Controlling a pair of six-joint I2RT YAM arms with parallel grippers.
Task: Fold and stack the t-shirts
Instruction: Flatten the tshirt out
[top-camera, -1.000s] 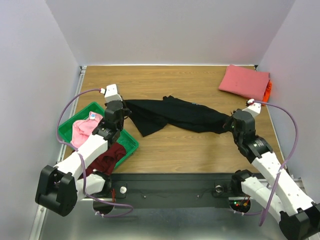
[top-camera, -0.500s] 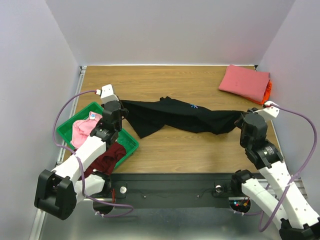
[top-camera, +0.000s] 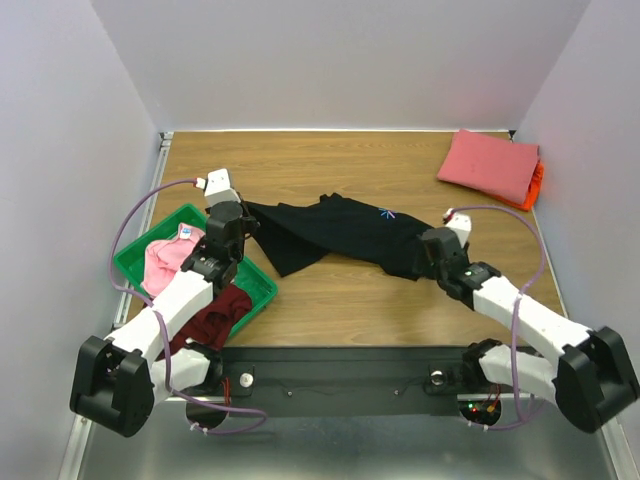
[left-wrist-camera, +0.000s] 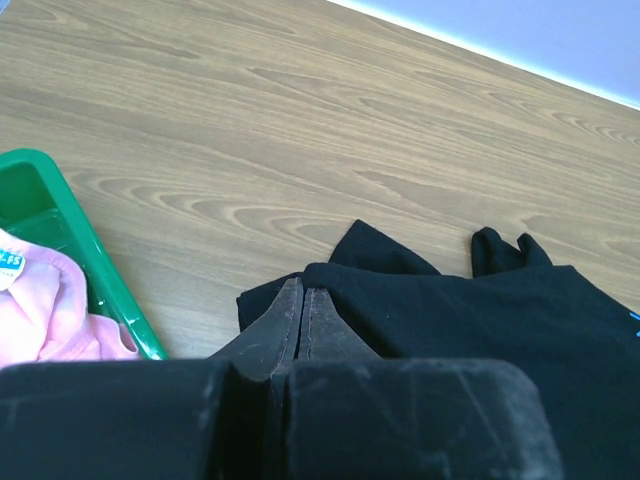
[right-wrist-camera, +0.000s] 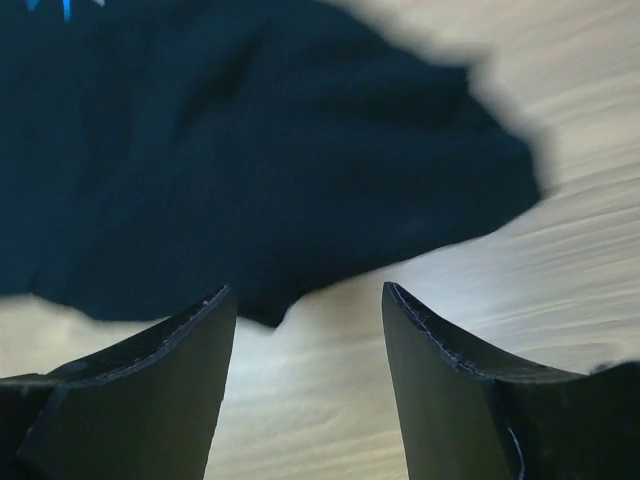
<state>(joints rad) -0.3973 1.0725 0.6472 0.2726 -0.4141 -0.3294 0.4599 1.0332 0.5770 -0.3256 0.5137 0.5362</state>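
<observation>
Soft crumpled black cloth t-shirt (top-camera: 340, 232), small illegible blue print (top-camera: 385, 213), wood-grain table (top-camera: 340, 160), left gripper (left-wrist-camera: 303, 295) pinched on its corner, right gripper (right-wrist-camera: 307, 288) parted, empty

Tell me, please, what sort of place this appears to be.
Most likely a robotics lab test cell, not a home: a wooden table boxed in by plain pale walls, robot arms bolted to a black rail at its near edge, and a black t-shirt beside a green tray of others.
</observation>
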